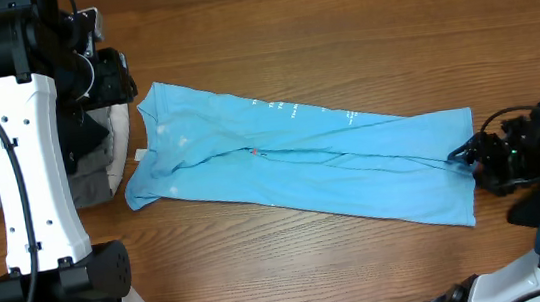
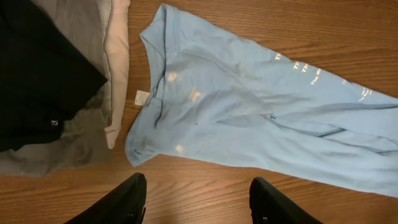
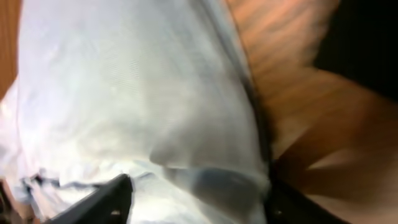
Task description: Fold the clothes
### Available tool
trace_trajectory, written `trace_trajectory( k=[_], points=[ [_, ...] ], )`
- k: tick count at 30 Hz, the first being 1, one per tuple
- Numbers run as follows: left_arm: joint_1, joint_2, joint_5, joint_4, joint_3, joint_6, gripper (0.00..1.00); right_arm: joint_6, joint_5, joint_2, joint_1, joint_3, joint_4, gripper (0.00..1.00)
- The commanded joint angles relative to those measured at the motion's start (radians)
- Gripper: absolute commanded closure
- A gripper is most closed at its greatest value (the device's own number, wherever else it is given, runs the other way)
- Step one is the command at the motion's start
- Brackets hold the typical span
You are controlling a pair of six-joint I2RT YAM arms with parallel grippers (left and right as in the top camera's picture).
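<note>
The light-blue T-shirt (image 1: pixel 301 163) lies folded lengthwise into a long strip, slanting across the table, collar end at the left; small white print shows along its upper edge. It also shows in the left wrist view (image 2: pixel 249 112) and, blurred, in the right wrist view (image 3: pixel 124 93). My right gripper (image 1: pixel 463 154) sits at the shirt's right end, its fingers (image 3: pixel 199 196) wide apart with the cloth's edge between them. My left gripper (image 1: pixel 109 77) hangs above the table's left side, open and empty (image 2: pixel 196 186) over bare wood, near the shirt's collar end.
A stack of folded clothes lies at the left, just beside the shirt's collar end: a black one (image 2: pixel 37 68) on top, a grey one (image 2: pixel 56 152) and a beige one (image 2: pixel 118 62) beneath. The left arm's white link (image 1: pixel 26 177) crosses above it.
</note>
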Motion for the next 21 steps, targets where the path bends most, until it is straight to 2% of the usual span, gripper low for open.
trace_trajectory(
  k=[1,2,5,8,10,13,21],
  points=[
    [-0.001,0.005,0.005,0.005,0.003,0.023,0.43,-0.013,-0.031,0.024,0.045,-0.019,0.026,0.45],
    [-0.001,0.005,0.005,0.004,0.003,0.023,0.43,0.001,-0.026,0.024,0.053,-0.019,0.037,0.47],
    [-0.001,0.005,0.005,0.003,0.003,0.023,0.43,0.08,0.065,0.024,0.062,-0.019,0.047,0.7],
    [0.0,0.005,0.005,0.003,0.003,0.023,0.44,0.106,0.142,0.024,0.058,-0.019,0.021,0.84],
    [0.0,0.005,0.004,0.003,0.003,0.023,0.44,0.106,0.146,0.024,0.048,-0.019,0.015,0.9],
    [0.0,0.005,0.005,0.004,0.003,0.023,0.43,0.105,0.151,0.021,0.031,-0.008,0.01,0.96],
    [0.0,0.005,0.003,0.003,0.003,0.04,0.44,0.116,0.298,-0.026,-0.011,0.164,-0.181,0.96]
  ],
)
